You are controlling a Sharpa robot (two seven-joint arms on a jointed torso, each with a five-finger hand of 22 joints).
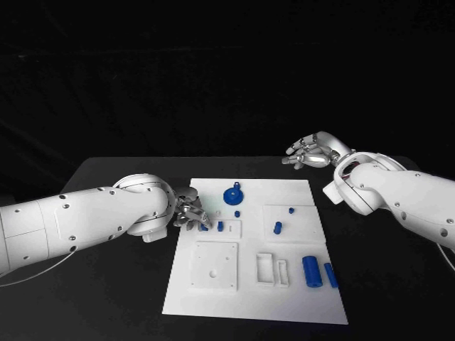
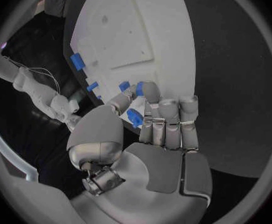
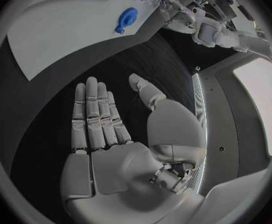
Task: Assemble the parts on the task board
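Observation:
The white task board (image 1: 257, 298) lies mid-table. My left hand (image 1: 192, 214) is at its left edge, fingers curled, pinching a small blue part (image 2: 134, 117) between thumb and fingers just above the board. My right hand (image 1: 310, 150) hovers over the black table beyond the board's far right corner, fingers straight and apart (image 3: 95, 119), holding nothing. On the board are a round blue disc part (image 1: 232, 195), a small peg (image 1: 238, 213), another peg (image 1: 220, 226), two pieces (image 1: 290, 210) (image 1: 278, 228) on a raised plate, a thick blue cylinder (image 1: 311, 271) and a thin bar (image 1: 331, 275).
A square white plate with holes (image 1: 215, 266) and a slotted white block (image 1: 271, 270) sit on the board's near half. Black table (image 1: 104, 312) surrounds the board on all sides. My left forearm (image 1: 74, 227) reaches in from the left to the board's left edge.

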